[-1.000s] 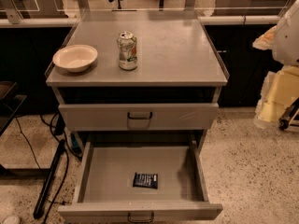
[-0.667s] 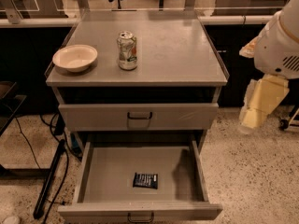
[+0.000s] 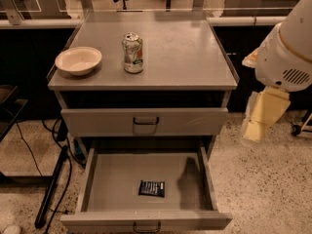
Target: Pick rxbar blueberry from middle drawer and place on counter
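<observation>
Lying flat on the floor of the open middle drawer [image 3: 112, 172] is the rxbar blueberry [image 3: 151, 188] — near the front edge, roughly centred, nothing touching it. Your gripper [image 3: 261, 118] hangs to the right of the cabinet, level with the closed upper drawer [image 3: 145, 122] and well apart from the bar; it is wide open. On the counter [image 3: 185, 48] — a silver can [image 3: 132, 52], with a bowl [image 3: 78, 60] to its left.
</observation>
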Controlling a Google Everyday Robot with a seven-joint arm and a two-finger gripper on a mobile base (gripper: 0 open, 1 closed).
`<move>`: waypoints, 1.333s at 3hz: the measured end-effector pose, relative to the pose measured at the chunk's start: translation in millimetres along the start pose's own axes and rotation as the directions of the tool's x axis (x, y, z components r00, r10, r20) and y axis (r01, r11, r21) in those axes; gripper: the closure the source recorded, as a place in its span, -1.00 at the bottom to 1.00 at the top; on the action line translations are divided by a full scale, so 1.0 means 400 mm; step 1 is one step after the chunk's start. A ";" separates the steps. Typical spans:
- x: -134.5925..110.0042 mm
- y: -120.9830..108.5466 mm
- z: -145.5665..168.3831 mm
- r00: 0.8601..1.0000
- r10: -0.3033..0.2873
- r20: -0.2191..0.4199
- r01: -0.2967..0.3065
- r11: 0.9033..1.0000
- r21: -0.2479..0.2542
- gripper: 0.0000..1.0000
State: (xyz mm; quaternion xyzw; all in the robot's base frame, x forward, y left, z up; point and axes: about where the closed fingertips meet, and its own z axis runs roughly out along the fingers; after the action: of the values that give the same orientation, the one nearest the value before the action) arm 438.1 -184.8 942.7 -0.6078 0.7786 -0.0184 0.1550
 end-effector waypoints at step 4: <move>-0.056 0.078 0.343 0.999 -0.034 -0.017 0.033 0.999 -0.031 -1.00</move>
State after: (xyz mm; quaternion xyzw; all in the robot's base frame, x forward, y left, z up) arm 449.7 -133.5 810.3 -0.6229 0.7698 -0.0143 0.1383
